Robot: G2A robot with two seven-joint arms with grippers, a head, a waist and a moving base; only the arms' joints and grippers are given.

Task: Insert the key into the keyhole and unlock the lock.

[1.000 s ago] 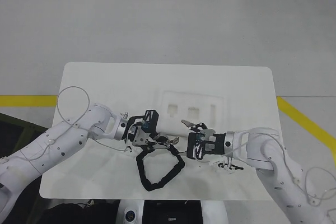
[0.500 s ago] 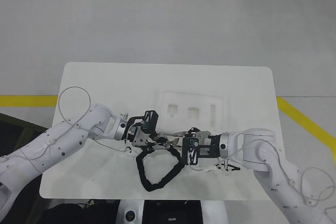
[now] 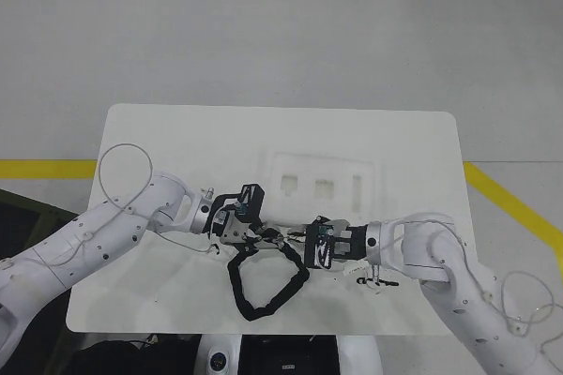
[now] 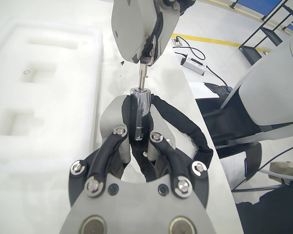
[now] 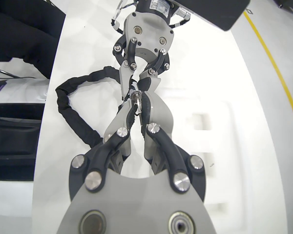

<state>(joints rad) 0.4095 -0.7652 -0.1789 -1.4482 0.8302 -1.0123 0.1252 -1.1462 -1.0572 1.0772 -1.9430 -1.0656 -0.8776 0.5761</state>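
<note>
Seen from above, a white desk (image 3: 150,141) carries two robot arms meeting near its centre. The left arm comes in from 8 o'clock and the right arm from 4 o'clock. The left end effector (image 4: 138,113) is pressed against the lock (image 4: 141,105), a shiny metal cylinder, pinching it between its two fingers with the open end facing the other arm. A black fabric-covered chain (image 3: 263,300) joined to the lock loops toward 6 o'clock and lies on the desk. The right end effector (image 5: 138,103) is pinching the head of a silver key (image 4: 142,77), fingers pressed together around it. The key's tip sits in the keyhole (image 4: 139,89) at the end of the cylinder, while most of the blade shows outside. A white foam tray (image 3: 319,178) with three recesses lies at 12 o'clock from the two end effectors, near them but apart.
</note>
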